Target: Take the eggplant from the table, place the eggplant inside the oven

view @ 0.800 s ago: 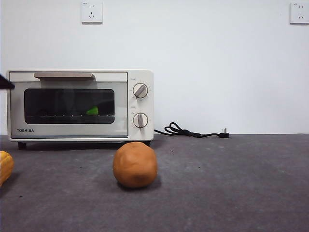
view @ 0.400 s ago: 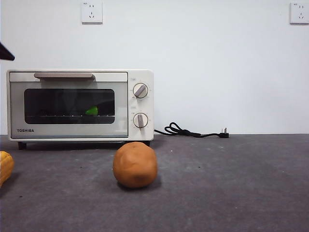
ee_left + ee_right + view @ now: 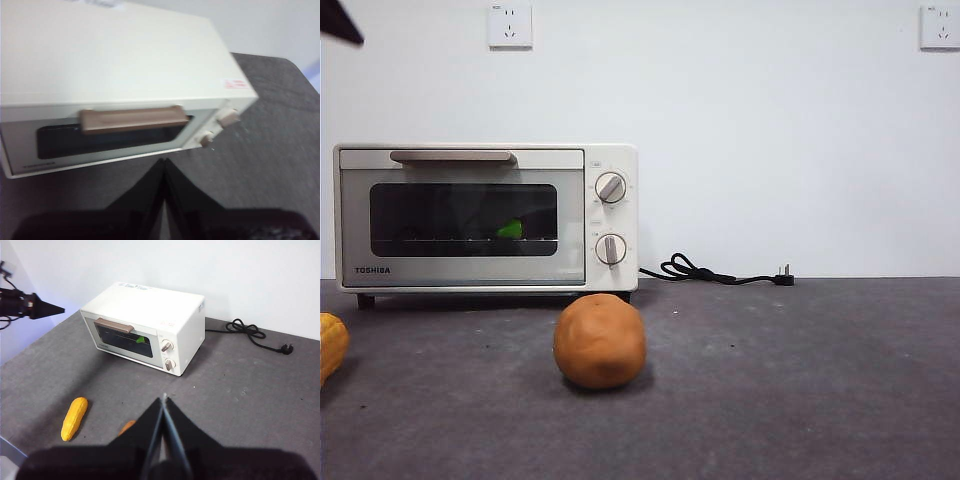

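The left gripper (image 3: 164, 162) hangs high above the oven (image 3: 485, 215), its jaws pressed together and holding nothing. The oven door is closed, with the eggplant (image 3: 511, 230) inside on the rack. The right gripper (image 3: 164, 399) waits, pinched closed too.

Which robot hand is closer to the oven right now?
The left gripper. It hangs shut higher than the oven, off its left end. The right gripper, also shut, sits well back over the table, far from the oven.
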Available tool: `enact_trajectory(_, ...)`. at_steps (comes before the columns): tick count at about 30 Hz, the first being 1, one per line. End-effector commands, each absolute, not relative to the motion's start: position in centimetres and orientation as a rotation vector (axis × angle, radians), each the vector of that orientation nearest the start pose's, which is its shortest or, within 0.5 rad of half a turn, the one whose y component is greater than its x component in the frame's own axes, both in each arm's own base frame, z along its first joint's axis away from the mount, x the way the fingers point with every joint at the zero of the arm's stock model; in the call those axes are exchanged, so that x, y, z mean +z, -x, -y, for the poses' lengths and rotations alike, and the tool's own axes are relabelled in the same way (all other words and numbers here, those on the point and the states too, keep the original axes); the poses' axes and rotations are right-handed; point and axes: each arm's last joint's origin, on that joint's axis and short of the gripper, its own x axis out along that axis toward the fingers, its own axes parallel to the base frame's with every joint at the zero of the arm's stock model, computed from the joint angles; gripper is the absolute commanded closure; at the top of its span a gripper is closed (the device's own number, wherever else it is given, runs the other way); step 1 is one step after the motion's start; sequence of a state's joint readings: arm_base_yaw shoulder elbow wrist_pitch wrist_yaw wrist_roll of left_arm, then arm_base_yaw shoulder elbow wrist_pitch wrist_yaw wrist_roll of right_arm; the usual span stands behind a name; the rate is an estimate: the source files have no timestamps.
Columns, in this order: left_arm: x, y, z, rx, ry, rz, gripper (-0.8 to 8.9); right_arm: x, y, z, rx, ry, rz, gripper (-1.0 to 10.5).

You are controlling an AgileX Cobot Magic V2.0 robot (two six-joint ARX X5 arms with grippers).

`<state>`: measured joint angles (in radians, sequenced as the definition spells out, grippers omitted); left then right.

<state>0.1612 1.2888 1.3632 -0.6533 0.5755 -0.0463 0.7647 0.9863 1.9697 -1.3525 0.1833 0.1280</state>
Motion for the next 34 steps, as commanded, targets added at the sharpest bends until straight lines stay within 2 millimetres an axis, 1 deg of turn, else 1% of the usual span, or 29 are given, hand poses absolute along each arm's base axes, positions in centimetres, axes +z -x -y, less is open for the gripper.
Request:
enact_trajectory(1, 39.7, -24.2, -1.4, -0.404, 0.199, -0.531, 8.19, 52.3, -4.0, -3.1, 0.548, 0.051, -0.397, 9.5)
enact_trajectory(5, 41.1, -20.6, 0.1, -0.401, 0.161, -0.525, 8.19, 52.3, -4.0, -3.1, 0.548, 0.051, -0.397, 9.5)
enact_trajectory(8, 41.7, -18.1, 0.6, -0.369, 0.137, -0.536, 8.19, 52.3, -4.0, -3.1, 0.548, 0.051, -0.397, 9.5)
enact_trajectory(15, 42.1, -12.6, 0.8, -0.313, 0.087, -0.582, 8.19, 52.3, -4.0, -3.1, 0.548, 0.051, -0.397, 9.5)
enact_trajectory(18, 42.3, -11.0, 0.8, -0.300, 0.080, -0.562, 8.19, 52.3, -4.0, -3.1, 0.548, 0.051, -0.397, 9.5)
enact_trajectory(21, 42.6, -9.8, 0.8, -0.301, 0.075, -0.528, 8.19, 52.3, -4.0, -3.1, 0.548, 0.051, -0.397, 9.5)
enact_trajectory(24, 42.7, -9.2, 0.8, -0.301, 0.073, -0.509, 8.19, 52.3, -4.0, -3.1, 0.548, 0.051, -0.397, 9.5)
enact_trajectory(34, 42.7, -9.4, 0.8, -0.298, 0.084, -0.518, 8.18, 52.3, -4.0, -3.1, 0.548, 0.051, -0.397, 9.5)
